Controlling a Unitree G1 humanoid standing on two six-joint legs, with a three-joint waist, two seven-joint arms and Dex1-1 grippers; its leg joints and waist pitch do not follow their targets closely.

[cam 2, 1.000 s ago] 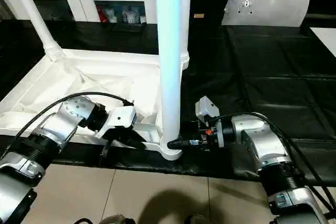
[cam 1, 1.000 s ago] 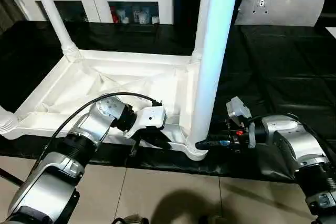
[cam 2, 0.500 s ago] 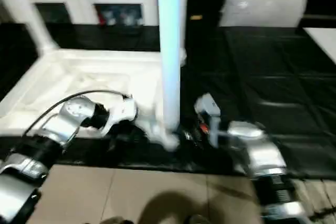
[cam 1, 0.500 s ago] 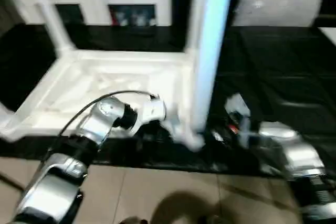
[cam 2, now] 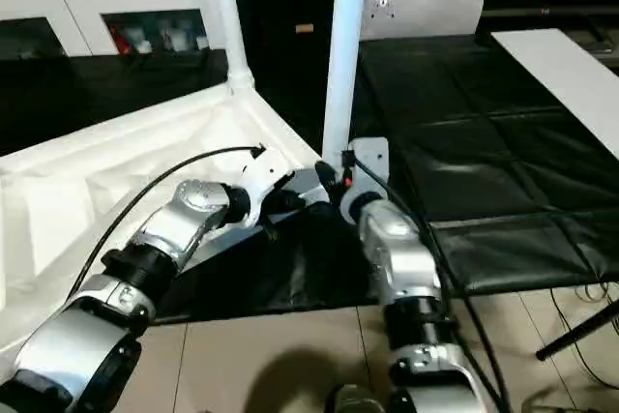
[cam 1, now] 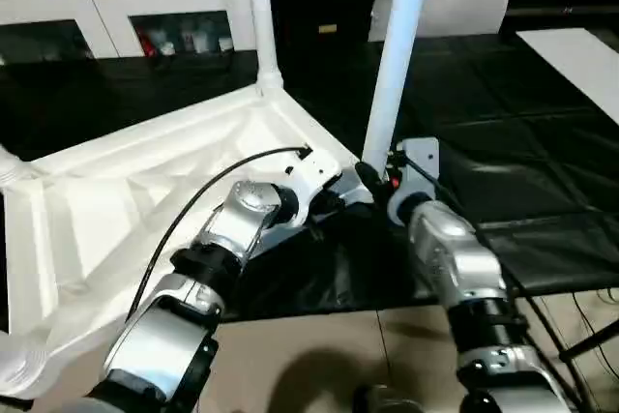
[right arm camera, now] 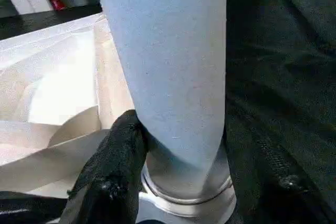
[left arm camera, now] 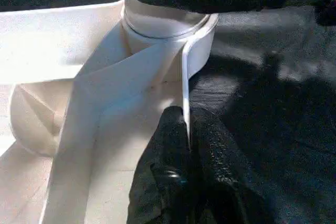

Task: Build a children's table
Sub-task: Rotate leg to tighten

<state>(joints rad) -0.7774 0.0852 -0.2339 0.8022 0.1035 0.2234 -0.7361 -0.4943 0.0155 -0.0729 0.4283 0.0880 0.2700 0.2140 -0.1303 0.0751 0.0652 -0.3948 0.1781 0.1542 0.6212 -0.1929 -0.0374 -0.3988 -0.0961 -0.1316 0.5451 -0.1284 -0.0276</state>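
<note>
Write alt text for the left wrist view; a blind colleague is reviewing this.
The left end effector is shut, its black fingers pinching the thin rim of the white plastic tabletop lying upside down. Just beyond, a white round leg stands in the corner socket, on black sheeting.

Silver forearms (cam 1: pixel 227 249) with black ribbed joints, white wrist housings (cam 1: pixel 314 173), black cable (cam 1: pixel 208 191), textured black fingers (left arm camera: pixel 173 145)
</note>
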